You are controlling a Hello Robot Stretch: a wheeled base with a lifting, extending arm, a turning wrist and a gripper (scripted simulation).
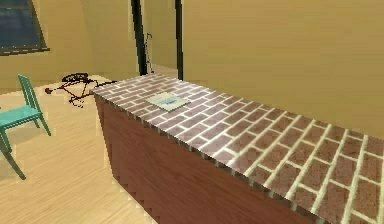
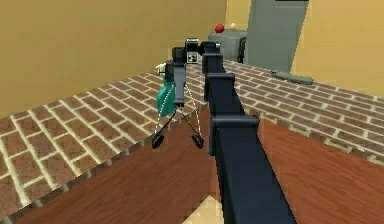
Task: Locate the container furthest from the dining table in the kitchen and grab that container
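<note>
**Gripper Status at Brick Counter**

The arm (image 2: 235, 140) reaches across the brick counter (image 2: 90, 120). The gripper (image 2: 177, 142) is seen against the counter top. A teal object (image 2: 166, 97), possibly the container, lies alongside the gripper's body. Whether it is held cannot be determined. A flat pale item (image 1: 168, 99) lies on the counter.

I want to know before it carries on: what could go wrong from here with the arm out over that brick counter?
The end effector is at a teal object over the brick counter. I cannot tell whether it holds anything, so pulling back might knock the object over or leave it behind. The arm lies low across the counter, so turning the base now could drag it against the bricks or the edge.
</note>
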